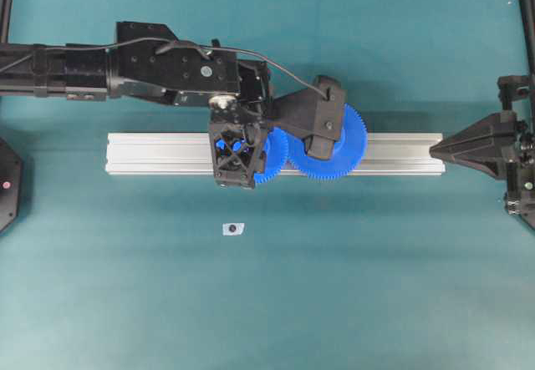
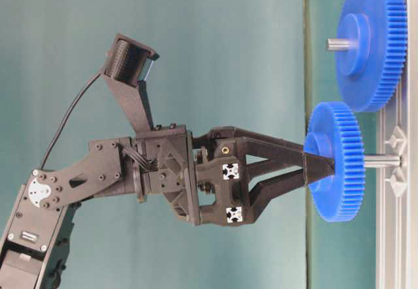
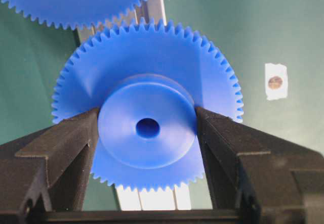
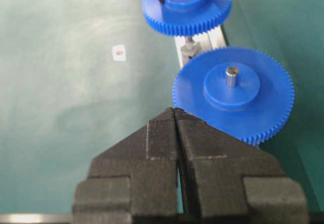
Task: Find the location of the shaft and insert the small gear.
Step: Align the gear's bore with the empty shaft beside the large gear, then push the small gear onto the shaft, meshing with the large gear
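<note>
The rail (image 1: 276,154) lies across the middle of the table (image 1: 351,278). On the rail, the large gear (image 1: 328,149) sits right of centre on its own pin (image 4: 232,76). Just left of it, higher and not touching it, the small gear (image 1: 273,154) stands above the rail on the shaft (image 2: 381,161), short of the rail's face. The left gripper (image 2: 318,166) sits on the small gear's hub. In front of the rail, well apart, lies a small tag (image 1: 232,229). The right gripper (image 1: 436,149) sits off the rail's right end

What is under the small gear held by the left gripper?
A metal shaft runs from beneath the small gear to the aluminium rail. Whether its tip has entered the hub hole is covered by the gear.
</note>
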Controlling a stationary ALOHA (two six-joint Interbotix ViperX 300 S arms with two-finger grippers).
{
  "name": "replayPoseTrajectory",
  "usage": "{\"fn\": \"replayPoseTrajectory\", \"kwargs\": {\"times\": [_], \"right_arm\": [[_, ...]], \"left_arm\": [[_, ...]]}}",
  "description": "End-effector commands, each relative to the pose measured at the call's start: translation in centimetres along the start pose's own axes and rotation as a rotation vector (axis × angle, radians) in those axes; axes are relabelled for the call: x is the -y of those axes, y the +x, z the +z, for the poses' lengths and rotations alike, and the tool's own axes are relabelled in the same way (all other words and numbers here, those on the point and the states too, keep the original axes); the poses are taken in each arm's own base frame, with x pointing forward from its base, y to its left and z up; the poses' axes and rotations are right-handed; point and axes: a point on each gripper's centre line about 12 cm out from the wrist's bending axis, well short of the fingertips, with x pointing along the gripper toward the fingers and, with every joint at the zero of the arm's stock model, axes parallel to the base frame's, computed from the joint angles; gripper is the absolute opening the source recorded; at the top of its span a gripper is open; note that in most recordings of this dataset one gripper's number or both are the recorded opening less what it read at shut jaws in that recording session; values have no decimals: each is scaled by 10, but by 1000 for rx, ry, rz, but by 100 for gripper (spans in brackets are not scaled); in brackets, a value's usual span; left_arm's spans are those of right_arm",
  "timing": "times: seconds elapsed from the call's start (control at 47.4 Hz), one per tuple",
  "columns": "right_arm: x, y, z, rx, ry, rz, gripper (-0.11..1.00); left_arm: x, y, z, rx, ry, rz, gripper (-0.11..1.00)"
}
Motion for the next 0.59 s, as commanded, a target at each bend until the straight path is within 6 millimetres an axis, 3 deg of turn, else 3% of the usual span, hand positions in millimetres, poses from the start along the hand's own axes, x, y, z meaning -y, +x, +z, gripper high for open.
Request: {"fn": "replayPoseTrajectory", "kwargs": {"times": [0.0, 0.169, 0.316, 0.569], "right_arm": [[-1, 0, 7, 18, 11, 2, 0], [-1, 0, 7, 18, 11, 2, 0], [-1, 0, 7, 18, 11, 2, 0], [-1, 0, 7, 18, 11, 2, 0]], "left_arm": [[-8, -11, 4, 34, -10, 16, 64], [-5, -14, 8, 45, -3, 17, 65], [-2, -18, 12, 58, 7, 21, 78], [-1, -26, 12, 46, 8, 18, 76]]}}
